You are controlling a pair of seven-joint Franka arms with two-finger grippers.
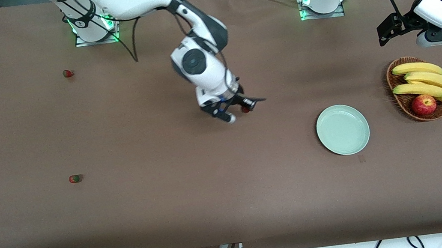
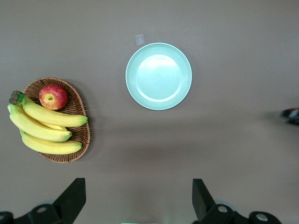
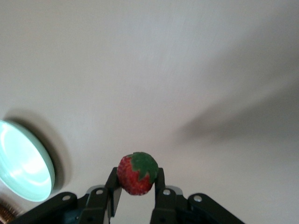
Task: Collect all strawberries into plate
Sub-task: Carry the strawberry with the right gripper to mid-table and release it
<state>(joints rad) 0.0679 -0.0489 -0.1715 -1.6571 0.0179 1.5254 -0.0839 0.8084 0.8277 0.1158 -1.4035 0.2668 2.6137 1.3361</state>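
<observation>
Brown table surface (image 1: pixel 171 200) fills the front view: the right gripper (image 1: pixel 240 110) hangs above mid-table, clamped on a held strawberry (image 1: pixel 245 109); two loose strawberries (image 1: pixel 67 73) (image 1: pixel 74 178) lie toward the right arm's end. Plate (image 1: pixel 343 129) sits beside the wicker basket (image 1: pixel 399 101) of bananas (image 1: pixel 424 80) and an apple (image 1: pixel 423 104). Left wrist view: the waiting left gripper (image 2: pixel 138 205) hovers with fingers spread wide, the plate in view on the table below it. Right wrist view: both fingers (image 3: pixel 112 189) pinch the strawberry; plate rim visible.
</observation>
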